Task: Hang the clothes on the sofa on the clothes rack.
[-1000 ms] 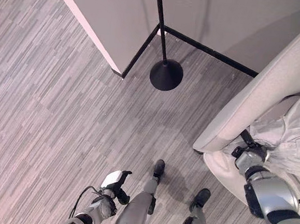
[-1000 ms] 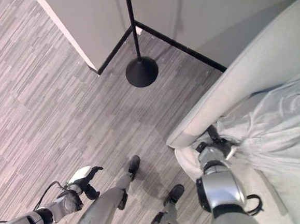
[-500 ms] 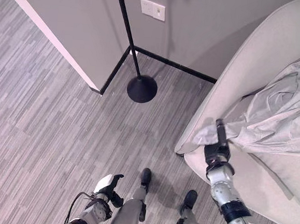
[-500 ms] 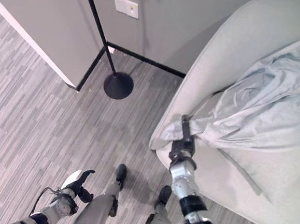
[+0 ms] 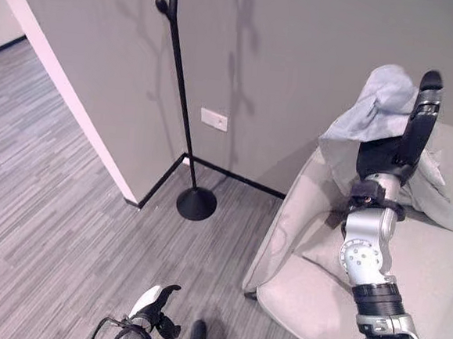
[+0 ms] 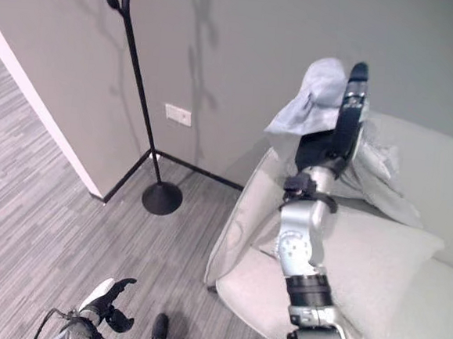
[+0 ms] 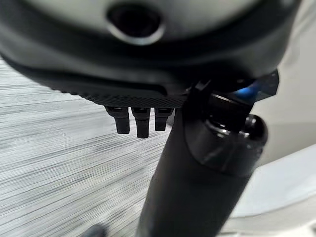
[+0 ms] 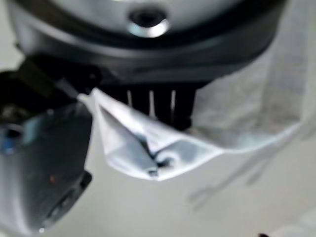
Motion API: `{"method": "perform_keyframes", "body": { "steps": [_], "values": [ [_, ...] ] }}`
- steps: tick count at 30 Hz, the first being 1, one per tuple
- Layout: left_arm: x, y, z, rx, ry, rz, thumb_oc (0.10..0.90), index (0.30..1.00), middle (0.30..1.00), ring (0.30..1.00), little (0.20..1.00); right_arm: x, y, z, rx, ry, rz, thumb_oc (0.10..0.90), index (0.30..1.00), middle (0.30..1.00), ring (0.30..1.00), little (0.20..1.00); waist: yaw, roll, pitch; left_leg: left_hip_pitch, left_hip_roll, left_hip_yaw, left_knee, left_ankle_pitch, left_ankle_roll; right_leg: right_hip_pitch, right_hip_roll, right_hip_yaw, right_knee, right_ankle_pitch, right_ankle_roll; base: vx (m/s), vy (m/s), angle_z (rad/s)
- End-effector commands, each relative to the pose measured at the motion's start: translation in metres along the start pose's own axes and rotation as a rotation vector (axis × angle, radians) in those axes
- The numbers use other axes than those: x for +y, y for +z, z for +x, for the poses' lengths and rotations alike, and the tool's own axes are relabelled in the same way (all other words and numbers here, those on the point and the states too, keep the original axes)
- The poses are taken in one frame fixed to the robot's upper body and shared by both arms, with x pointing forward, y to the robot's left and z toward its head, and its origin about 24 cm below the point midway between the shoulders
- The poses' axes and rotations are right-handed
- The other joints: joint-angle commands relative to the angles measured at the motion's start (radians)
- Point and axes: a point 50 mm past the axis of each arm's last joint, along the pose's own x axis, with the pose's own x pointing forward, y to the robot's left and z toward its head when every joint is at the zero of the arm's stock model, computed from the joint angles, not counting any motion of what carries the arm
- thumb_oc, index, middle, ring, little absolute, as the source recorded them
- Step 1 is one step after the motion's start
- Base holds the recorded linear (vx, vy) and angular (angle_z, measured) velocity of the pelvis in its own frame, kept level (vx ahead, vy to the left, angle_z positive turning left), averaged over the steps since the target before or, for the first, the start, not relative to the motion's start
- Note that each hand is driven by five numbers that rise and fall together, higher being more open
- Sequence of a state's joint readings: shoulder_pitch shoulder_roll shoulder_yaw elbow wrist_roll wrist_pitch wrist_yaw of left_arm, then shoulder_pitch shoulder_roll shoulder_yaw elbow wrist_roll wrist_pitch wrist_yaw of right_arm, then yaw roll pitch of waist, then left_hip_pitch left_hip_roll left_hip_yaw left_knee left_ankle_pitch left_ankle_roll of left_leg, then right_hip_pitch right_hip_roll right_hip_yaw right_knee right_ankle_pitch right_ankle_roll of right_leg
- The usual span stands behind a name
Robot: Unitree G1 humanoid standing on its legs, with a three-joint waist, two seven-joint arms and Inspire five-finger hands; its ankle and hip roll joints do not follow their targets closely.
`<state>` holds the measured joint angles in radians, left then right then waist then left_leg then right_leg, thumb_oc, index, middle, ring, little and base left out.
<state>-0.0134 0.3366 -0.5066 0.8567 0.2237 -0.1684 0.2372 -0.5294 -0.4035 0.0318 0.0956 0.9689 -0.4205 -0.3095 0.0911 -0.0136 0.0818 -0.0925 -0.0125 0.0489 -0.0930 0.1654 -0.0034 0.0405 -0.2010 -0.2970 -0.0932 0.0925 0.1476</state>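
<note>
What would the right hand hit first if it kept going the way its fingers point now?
Probably nothing nearby. The right hand, shut on the shirt, points steeply up in front of the grey wall. The rack stands off to its left. Depth is unclear.

Black metal clothes rack (image 5: pixel 177 95) stands left of pale grey sofa (image 5: pixel 310 302); light grey cloth garment (image 5: pixel 373 102) above sofa, in right hand (image 5: pixel 397 148).

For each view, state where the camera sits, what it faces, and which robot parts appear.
Left and right eye views: head camera, facing down at the coat rack, the sofa and the garment held up by the right hand; left hand hangs low.
Left wrist view: along the left hand, over floor.
Right wrist view: along the right hand, pinching the garment.
</note>
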Motion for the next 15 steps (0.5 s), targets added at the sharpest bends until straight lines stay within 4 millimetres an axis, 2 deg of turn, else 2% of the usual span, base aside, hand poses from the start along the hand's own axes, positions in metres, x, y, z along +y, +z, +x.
{"method": "perform_keyframes", "body": {
  "steps": [1,2,3,4,7,10,11,12,15],
  "values": [
    [0.024,0.035,0.014,-0.163,0.068,-0.016,0.800,0.900,0.900,0.900,0.900,0.068,0.057,0.033,-0.317,0.267,-0.060,0.400,0.300,0.300,0.300,0.300,0.009,-0.034,-0.100,0.053,0.047,0.032,0.006,-0.164,-0.041,0.052,-0.029,-0.022,0.006,-0.067,0.025,-0.04,-0.046,-0.10],
    [0.025,0.036,0.014,-0.163,0.069,-0.017,0.800,0.900,0.900,0.900,0.900,0.069,0.057,0.034,-0.318,0.268,-0.059,0.400,0.300,0.300,0.300,0.300,0.010,-0.033,-0.097,0.054,0.048,0.034,0.006,-0.165,-0.042,0.052,-0.029,-0.021,0.006,-0.067,0.025,-0.05,-0.056,-0.10],
    [0.032,0.047,0.015,-0.208,0.094,-0.055,0.800,0.900,0.900,0.900,0.900,0.083,0.069,0.040,-0.364,0.295,-0.075,0.400,0.300,0.300,0.300,0.300,0.005,-0.043,-0.115,0.065,0.054,0.041,0.006,-0.166,-0.045,0.056,-0.022,-0.015,0.006,-0.070,0.022,-0.02,-0.030,-0.12],
    [0.033,0.047,0.015,-0.208,0.095,-0.057,0.800,0.900,0.900,0.900,0.900,0.084,0.069,0.041,-0.364,0.296,-0.074,0.400,0.300,0.300,0.300,0.300,0.005,-0.043,-0.113,0.066,0.055,0.042,0.006,-0.166,-0.045,0.056,-0.022,-0.014,0.006,-0.070,0.022,-0.03,-0.047,-0.18],
    [0.046,0.062,0.017,-0.262,0.156,-0.133,0.800,0.900,0.900,0.900,0.900,0.105,0.087,0.055,-0.429,0.328,-0.114,0.400,0.300,0.300,0.300,0.300,-0.004,-0.057,-0.130,0.080,0.065,0.050,0.006,-0.167,-0.051,0.063,-0.012,0.000,0.006,-0.074,0.015,-0.03,-0.040,-0.17],
    [0.058,0.081,0.020,-0.313,0.234,-0.229,0.800,0.900,0.900,0.900,0.900,0.131,0.117,0.075,-0.516,0.343,-0.151,0.400,0.300,0.300,0.300,0.300,-0.016,-0.078,-0.153,0.090,0.078,0.058,0.006,-0.165,-0.058,0.062,0.000,0.012,0.006,-0.074,0.010,-0.03,-0.046,-0.07],
    [0.059,0.082,0.020,-0.315,0.237,-0.233,0.800,0.900,0.900,0.900,0.900,0.134,0.117,0.076,-0.517,0.347,-0.150,0.400,0.300,0.300,0.300,0.300,-0.017,-0.074,-0.150,0.090,0.078,0.059,0.006,-0.166,-0.058,0.061,0.001,0.013,0.006,-0.074,0.010,-0.03,-0.043,-0.18],
    [0.062,0.089,0.021,-0.335,0.266,-0.262,0.800,0.900,0.900,0.900,0.900,0.144,0.130,0.086,-0.551,0.327,-0.166,0.400,0.300,0.300,0.300,0.300,-0.020,-0.084,-0.161,0.093,0.082,0.058,0.006,-0.165,-0.061,0.060,0.006,0.018,0.006,-0.073,0.008,-0.02,-0.029,-0.18],
    [0.067,0.097,0.020,-0.372,0.284,-0.285,0.800,0.900,0.900,0.900,0.900,0.158,0.140,0.093,-0.575,0.330,-0.156,0.400,0.300,0.300,0.300,0.300,-0.024,-0.087,-0.165,0.097,0.087,0.059,0.006,-0.165,-0.064,0.061,0.012,0.023,0.006,-0.073,0.005,-0.01,-0.029,-0.08]
  ]
}}
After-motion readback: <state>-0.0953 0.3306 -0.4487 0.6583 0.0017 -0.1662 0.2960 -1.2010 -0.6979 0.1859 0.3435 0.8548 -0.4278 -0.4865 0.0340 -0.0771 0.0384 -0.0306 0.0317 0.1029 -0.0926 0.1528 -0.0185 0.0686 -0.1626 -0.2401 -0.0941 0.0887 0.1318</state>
